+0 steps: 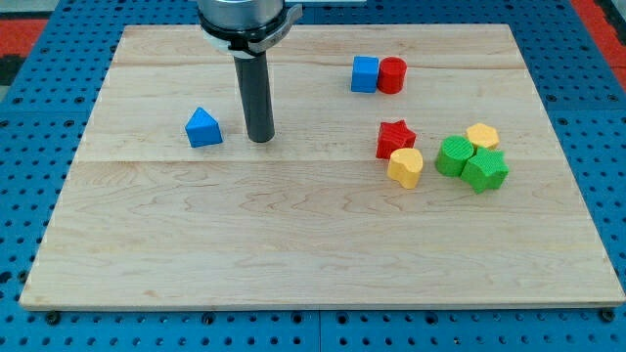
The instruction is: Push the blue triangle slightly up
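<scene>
The blue triangle lies on the wooden board at the view's left, about mid-height. My tip rests on the board just right of the blue triangle, at about the same height, with a small gap between them. The dark rod rises from the tip to the arm's mount at the view's top.
A blue cube touches a red cylinder at the upper right. Lower right, a red star touches a yellow block. Two green blocks and a yellow block cluster beside them.
</scene>
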